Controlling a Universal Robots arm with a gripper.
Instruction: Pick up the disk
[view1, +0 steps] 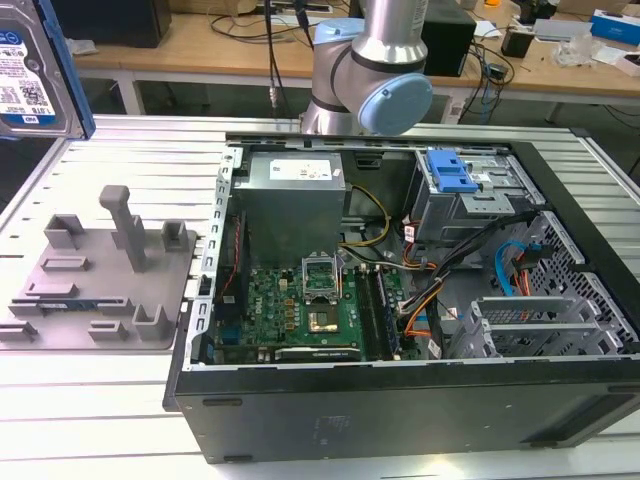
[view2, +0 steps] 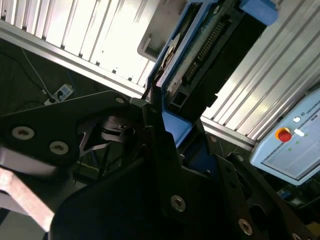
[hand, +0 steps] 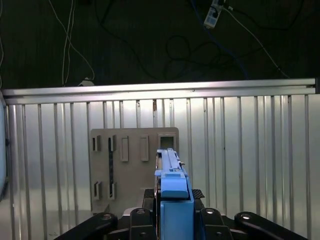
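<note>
The slatted metal desk (view1: 120, 400) carries an open computer case (view1: 420, 300), well off to one side of the end effector. Directly beneath the end effector sits the grey holder (hand: 132, 167) with its upright posts. The disk (view2: 200, 55) is lifted clear of it, seen edge-on with blue trim in both wrist views. The end effector (hand: 172, 212) is clamped tight on the disk's sides.

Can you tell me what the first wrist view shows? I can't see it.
The end effector holds the disk on edge, seen from above. Far below lies a grey holder on a ribbed metal table, with dark floor and cables beyond the table's edge.
</note>
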